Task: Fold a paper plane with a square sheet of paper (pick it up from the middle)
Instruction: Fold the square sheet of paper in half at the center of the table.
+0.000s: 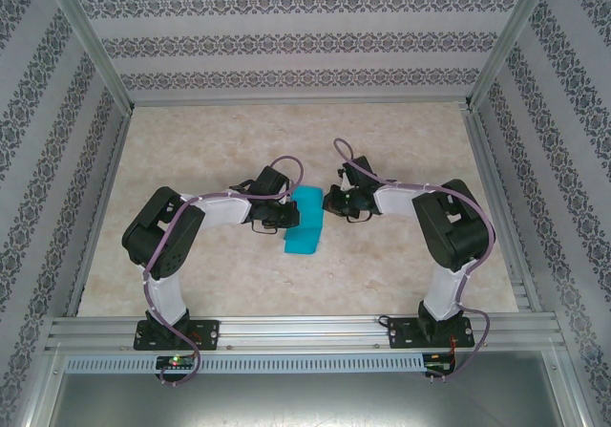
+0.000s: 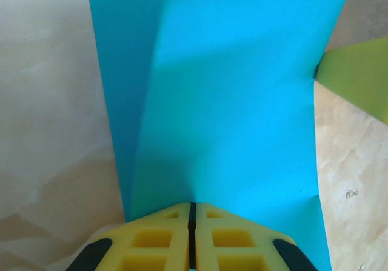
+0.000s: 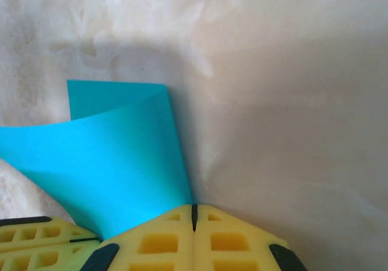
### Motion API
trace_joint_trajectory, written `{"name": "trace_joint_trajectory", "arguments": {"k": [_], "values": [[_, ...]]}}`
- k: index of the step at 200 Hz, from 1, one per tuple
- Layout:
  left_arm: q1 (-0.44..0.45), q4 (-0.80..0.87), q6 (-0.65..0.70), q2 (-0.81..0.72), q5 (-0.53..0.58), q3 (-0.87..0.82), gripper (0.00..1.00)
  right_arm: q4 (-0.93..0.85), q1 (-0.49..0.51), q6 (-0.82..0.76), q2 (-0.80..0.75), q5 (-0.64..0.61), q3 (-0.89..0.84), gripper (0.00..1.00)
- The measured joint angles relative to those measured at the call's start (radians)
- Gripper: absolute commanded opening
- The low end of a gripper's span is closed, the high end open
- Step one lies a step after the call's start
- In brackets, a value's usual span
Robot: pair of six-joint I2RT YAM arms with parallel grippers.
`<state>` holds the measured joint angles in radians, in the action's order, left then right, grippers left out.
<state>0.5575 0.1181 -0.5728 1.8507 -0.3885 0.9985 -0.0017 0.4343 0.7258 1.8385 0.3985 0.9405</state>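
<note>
The turquoise square sheet of paper [image 1: 305,219] lies bent between both grippers at the middle of the table. My left gripper [image 1: 286,215] is shut on its left edge, and the sheet [image 2: 230,101] rises from the closed yellow jaws [image 2: 191,207] with a soft curve along its left side. My right gripper [image 1: 330,203] is shut at the paper's right edge. In the right wrist view the sheet [image 3: 115,156] curls up and over a lower layer, and its edge runs into the closed jaws [image 3: 194,209].
The marble-patterned table [image 1: 401,131] is fenced by aluminium rails and patterned walls. One finger of the right gripper [image 2: 357,80] touches the paper's edge in the left wrist view. The left gripper's fingers [image 3: 36,237] sit at the bottom left of the right wrist view.
</note>
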Motion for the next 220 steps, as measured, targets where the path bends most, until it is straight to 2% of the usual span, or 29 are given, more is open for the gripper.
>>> {"name": "trace_joint_trajectory", "arguments": {"k": [75, 132, 220], "values": [[0.000, 0.004, 0.012, 0.002, 0.000, 0.003, 0.11, 0.015, 0.068, 0.005, 0.008, 0.007, 0.076, 0.02], [0.000, 0.005, 0.016, 0.002, 0.000, 0.003, 0.11, 0.024, 0.042, 0.000, 0.095, 0.007, 0.105, 0.02], [0.004, -0.005, 0.024, -0.004, 0.008, -0.008, 0.11, 0.025, -0.018, 0.000, 0.128, -0.018, 0.151, 0.02]]}}
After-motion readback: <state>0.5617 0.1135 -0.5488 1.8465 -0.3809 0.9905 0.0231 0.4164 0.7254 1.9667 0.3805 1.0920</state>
